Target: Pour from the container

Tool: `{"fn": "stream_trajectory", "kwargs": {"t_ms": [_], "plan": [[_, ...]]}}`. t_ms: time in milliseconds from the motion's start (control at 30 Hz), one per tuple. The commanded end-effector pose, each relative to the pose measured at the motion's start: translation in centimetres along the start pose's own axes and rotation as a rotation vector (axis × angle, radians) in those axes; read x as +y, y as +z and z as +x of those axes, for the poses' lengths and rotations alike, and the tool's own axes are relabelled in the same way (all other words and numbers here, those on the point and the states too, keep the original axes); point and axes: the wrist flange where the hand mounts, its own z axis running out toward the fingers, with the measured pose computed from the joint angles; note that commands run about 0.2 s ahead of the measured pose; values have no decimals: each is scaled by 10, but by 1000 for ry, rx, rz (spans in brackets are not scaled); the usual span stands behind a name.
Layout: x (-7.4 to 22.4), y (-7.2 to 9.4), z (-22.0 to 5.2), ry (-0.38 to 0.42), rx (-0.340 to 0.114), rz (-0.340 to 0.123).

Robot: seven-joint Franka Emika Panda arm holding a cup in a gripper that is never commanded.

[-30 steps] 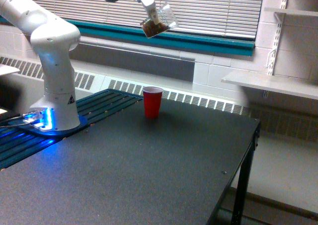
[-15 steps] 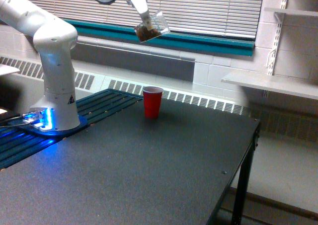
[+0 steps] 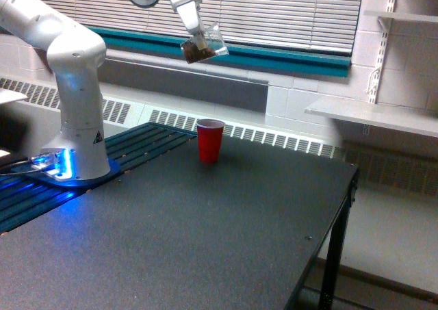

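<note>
Because the gripper (image 3: 196,35) is clamped on the tipped clear cup (image 3: 203,46) high above the red cup (image 3: 210,141), the brown bits could miss and land on the table (image 3: 205,235).

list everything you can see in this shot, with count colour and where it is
clear container: 1, see-through with brown granular fill, held tilted high above the table, in front of the blinds
red cup: 1, red, upright on the table near its far edge
table: 1, black top and legs, fills the lower frame
slatted rack: 1, dark teal, on the exterior view's left beside the robot base
window blinds: 1 set, white, back wall
teal ledge: 1, under the blinds
wall shelves: 2, white, exterior view's right
robot arm: 1, white, base lit blue
gripper: 1, white, shut on the clear container
</note>
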Motion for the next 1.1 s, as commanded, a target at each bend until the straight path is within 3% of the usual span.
{"fn": "stream_trajectory", "kwargs": {"t_ms": [33,600,1100], "plan": [[-4,4,-3,42,-37,-10],[-14,10,-22,61,-157,-10],[-12,23,-30,92,-219,-41]]}}
